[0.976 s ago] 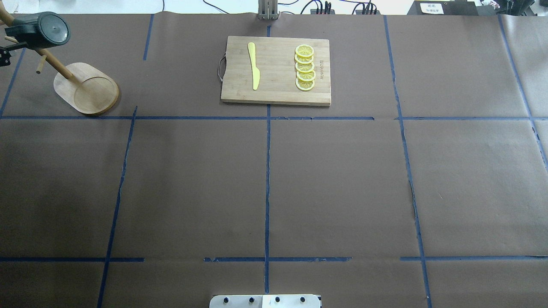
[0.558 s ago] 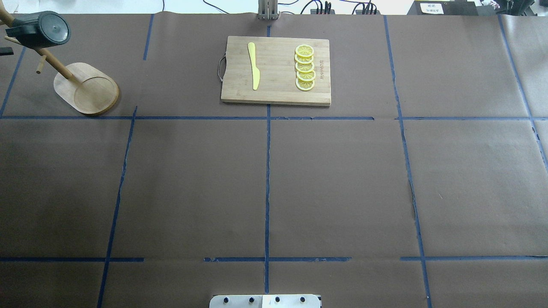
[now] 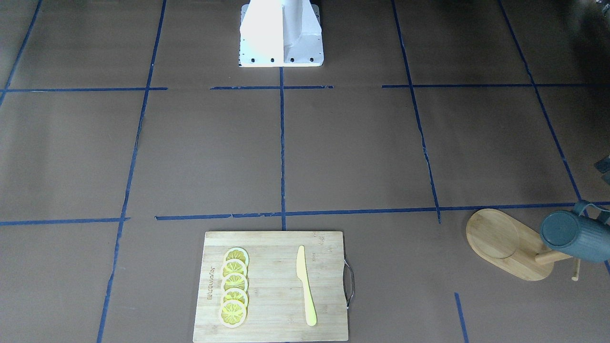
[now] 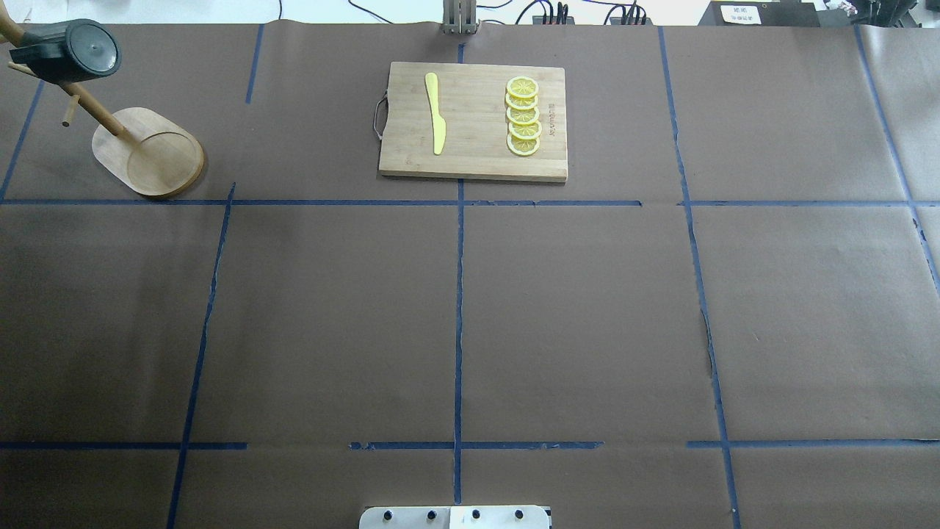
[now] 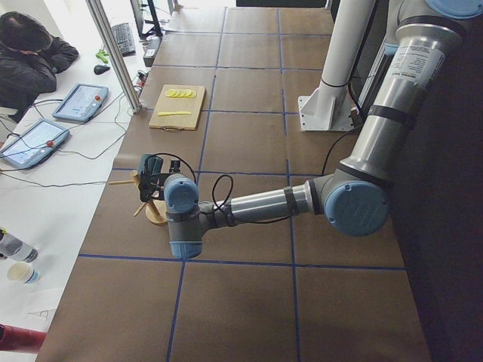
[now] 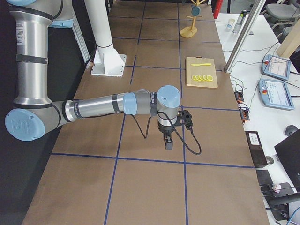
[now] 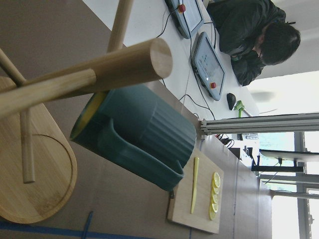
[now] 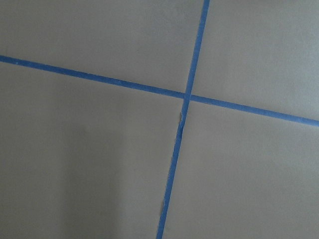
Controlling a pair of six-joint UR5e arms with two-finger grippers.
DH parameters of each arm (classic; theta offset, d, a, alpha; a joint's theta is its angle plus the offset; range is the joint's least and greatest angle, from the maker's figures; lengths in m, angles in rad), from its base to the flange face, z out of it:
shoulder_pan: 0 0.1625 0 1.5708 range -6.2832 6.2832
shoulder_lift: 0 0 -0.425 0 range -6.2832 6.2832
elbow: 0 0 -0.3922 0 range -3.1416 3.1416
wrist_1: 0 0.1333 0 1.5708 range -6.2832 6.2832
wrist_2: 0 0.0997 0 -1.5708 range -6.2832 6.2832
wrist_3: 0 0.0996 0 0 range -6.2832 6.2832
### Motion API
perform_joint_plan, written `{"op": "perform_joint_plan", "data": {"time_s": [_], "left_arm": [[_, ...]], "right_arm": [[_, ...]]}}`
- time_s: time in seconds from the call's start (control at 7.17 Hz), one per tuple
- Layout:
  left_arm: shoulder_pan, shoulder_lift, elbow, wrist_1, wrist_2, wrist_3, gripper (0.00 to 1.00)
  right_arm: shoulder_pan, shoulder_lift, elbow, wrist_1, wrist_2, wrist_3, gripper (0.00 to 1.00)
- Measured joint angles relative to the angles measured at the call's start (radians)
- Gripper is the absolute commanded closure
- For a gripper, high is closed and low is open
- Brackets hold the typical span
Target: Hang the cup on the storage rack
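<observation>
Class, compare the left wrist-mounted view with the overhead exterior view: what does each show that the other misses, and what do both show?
Only the wrist view shows the yellow interior of the cup and a person beside two tablets. Only the overhead shows the robot's base plate and the full grid of blue tape. Both show the cup hanging on the storage rack, plus the cutting board with a knife and lemon slices.

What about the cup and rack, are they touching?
Touching. The left wrist view shows the cup hanging off the table, its rim against the rack.
</observation>
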Motion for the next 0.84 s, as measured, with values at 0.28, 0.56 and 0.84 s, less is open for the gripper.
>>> {"op": "perform_joint_plan", "data": {"time_s": [0.28,0.56,0.84], "left_arm": [[0.008,0.044,0.006,0.103,0.007,0.225,0.11],[0.014,0.055,0.011,0.176,0.059,0.38,0.07],[-0.012,0.057,0.011,0.352,0.135,0.676,0.01]], "right_arm": [[0.0,0.0,0.0,0.0,0.001,0.0,0.0],[0.0,-0.001,-0.001,0.0,-0.001,0.0,0.0],[0.0,-0.003,-0.002,-0.001,0.001,0.0,0.0]]}}
